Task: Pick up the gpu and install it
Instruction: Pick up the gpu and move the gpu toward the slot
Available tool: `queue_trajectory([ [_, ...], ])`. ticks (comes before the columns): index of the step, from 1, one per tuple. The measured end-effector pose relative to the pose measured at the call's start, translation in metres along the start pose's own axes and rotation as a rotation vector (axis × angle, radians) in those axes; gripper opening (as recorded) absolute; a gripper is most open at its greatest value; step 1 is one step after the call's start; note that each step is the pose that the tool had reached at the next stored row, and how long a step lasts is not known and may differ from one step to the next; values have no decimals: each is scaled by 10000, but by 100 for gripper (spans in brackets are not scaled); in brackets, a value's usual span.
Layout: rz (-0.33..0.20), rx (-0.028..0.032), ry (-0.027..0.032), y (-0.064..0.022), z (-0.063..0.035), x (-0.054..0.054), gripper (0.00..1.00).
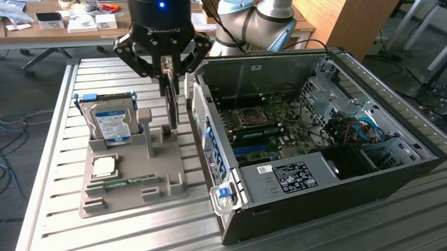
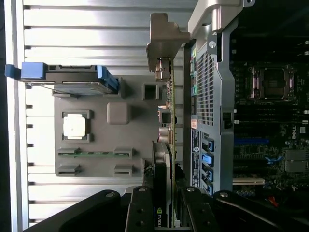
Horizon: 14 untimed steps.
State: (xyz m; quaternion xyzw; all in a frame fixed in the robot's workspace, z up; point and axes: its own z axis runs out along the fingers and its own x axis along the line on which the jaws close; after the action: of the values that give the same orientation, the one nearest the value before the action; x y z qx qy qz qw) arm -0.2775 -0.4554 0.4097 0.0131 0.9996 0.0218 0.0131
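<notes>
The gpu (image 1: 169,99) hangs edge-on as a thin dark card, upright, just beside the open computer case (image 1: 363,172). My gripper (image 1: 165,73) is shut on the card's top edge, one finger on each side. The card's lower end sits at the upright posts of the grey holder tray (image 1: 125,193); I cannot tell whether it has cleared them. In the wrist view the gpu (image 2: 161,159) runs between my fingers (image 2: 140,208), with its pale metal bracket (image 2: 164,38) at the far end. The motherboard (image 1: 265,125) lies exposed inside the case.
The holder tray also carries a silver hard drive (image 1: 112,123) with a blue label, a CPU (image 1: 104,166) and a green memory stick (image 1: 129,181). Everything rests on a slatted aluminium table (image 1: 49,157). The case's perforated rear wall (image 2: 207,96) stands close beside the card.
</notes>
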Motion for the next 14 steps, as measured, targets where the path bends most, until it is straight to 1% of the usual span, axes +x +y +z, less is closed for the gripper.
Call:
queue_trajectory([
  [5,1,-1,-1,3,3,-81,27],
  [14,1,0,0,10,7,-266,27],
])
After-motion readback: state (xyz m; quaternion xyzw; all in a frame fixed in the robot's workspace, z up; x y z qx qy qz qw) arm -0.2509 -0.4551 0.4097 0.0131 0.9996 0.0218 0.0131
